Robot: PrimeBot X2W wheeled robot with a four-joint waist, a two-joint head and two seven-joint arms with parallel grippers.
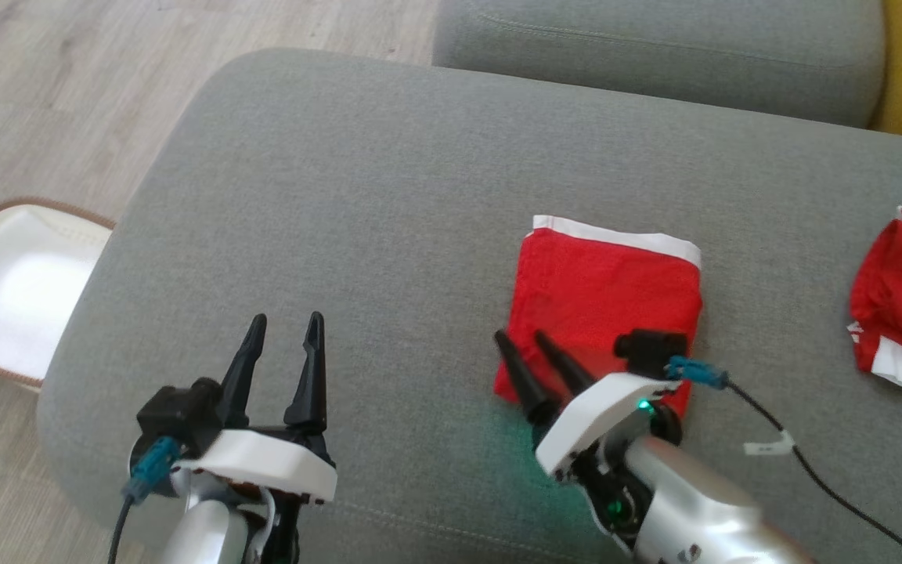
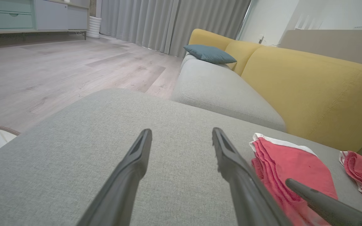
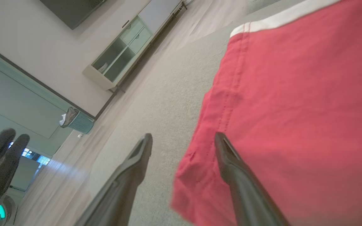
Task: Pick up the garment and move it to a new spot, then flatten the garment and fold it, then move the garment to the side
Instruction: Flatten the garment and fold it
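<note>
Just right of centre in the head view, a folded red cloth garment (image 1: 604, 301) with a white band along its far edge lies flat as a neat rectangle on a broad grey fabric sofa cushion (image 1: 388, 204). The right claw (image 1: 521, 337) sits at the garment's near left corner, its two long dark fingers spread apart and grasping nothing. In the right wrist view, one finger of this claw (image 3: 183, 136) lies over the red cloth (image 3: 294, 110) and the other over the grey cushion, with the garment's hemmed edge running between them. Whether the fingers touch the cloth cannot be told.

The left claw (image 1: 286, 319) is well to the left of the garment, over bare grey cushion. It is released too, fingers wide and empty. The left wrist view shows them (image 2: 181, 131) parted above the cushion, with the garment (image 2: 294, 166) just to their right.

Near the cushion's right edge, apart from the folded piece, lies a crumpled red and white garment (image 1: 901, 290). A second grey cushion (image 1: 654, 47) adjoins at the far side, backed by a mustard-yellow sofa backrest (image 2: 309, 88) carrying a blue-grey pillow (image 2: 209, 54). A white basket with a brown rim (image 1: 12, 290) stands on the pale wooden floor (image 1: 52, 86) to the left.
</note>
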